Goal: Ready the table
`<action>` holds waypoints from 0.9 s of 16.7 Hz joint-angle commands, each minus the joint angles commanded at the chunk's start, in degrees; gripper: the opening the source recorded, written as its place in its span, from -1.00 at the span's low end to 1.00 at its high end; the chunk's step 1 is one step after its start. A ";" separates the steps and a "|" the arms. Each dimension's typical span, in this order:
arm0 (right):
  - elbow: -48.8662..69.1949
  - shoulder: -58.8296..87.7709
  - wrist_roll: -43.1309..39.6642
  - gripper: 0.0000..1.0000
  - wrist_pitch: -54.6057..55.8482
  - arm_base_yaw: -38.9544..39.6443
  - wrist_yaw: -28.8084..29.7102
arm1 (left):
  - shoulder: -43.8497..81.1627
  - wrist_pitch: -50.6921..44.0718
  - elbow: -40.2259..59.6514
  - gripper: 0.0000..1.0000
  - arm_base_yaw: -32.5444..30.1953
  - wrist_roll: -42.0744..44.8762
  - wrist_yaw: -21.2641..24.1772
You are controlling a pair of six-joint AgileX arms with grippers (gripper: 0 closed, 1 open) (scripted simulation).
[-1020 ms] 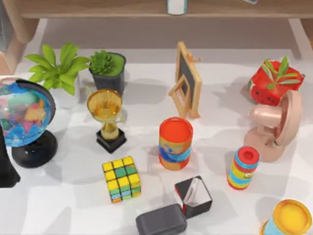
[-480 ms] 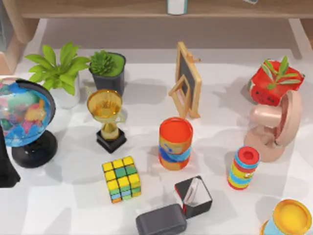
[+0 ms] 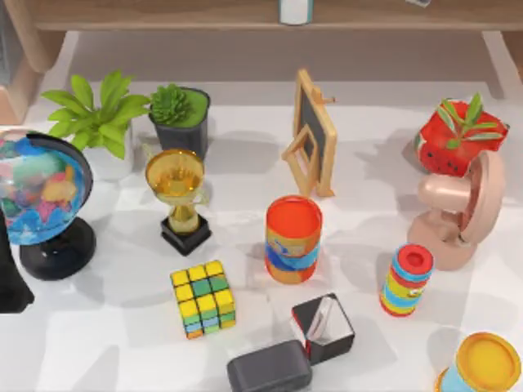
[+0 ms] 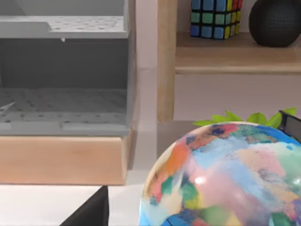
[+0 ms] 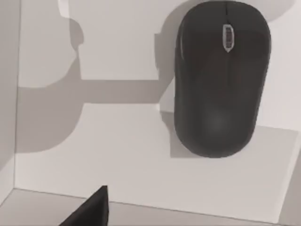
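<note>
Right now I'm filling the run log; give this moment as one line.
task: ready table | table: crowded | left arm: by globe | right wrist: over black mouse

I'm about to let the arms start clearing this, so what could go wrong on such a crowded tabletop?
The table is densely packed. Tall, narrow pieces such as the trophy and the striped cylinder could tip if brushed. The globe sits beside the dark left arm, so an early swing there may knock it.

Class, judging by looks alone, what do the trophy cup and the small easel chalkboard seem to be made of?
Trophy cup: probably polished gold-toned metal or plated plastic, given its bright highlights, on a black base. Easel chalkboard: light wood frame with a matte dark slate panel.
</note>
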 joint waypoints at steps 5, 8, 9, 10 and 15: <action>-2.28 1.75 0.83 1.00 4.48 0.94 0.49 | 0.00 0.00 0.00 1.00 0.00 0.00 0.00; -4.29 4.49 1.23 1.00 8.62 1.17 0.56 | 0.00 0.00 0.00 1.00 0.00 0.00 0.00; -4.68 5.21 1.34 1.00 9.84 1.25 0.50 | 0.00 0.00 0.00 1.00 0.00 0.00 0.00; -4.89 5.70 1.41 1.00 10.70 1.28 0.43 | 0.00 0.00 0.00 1.00 0.00 0.00 0.00; -4.95 5.89 1.43 1.00 10.98 1.28 0.39 | 0.00 0.00 0.00 1.00 0.00 0.00 0.00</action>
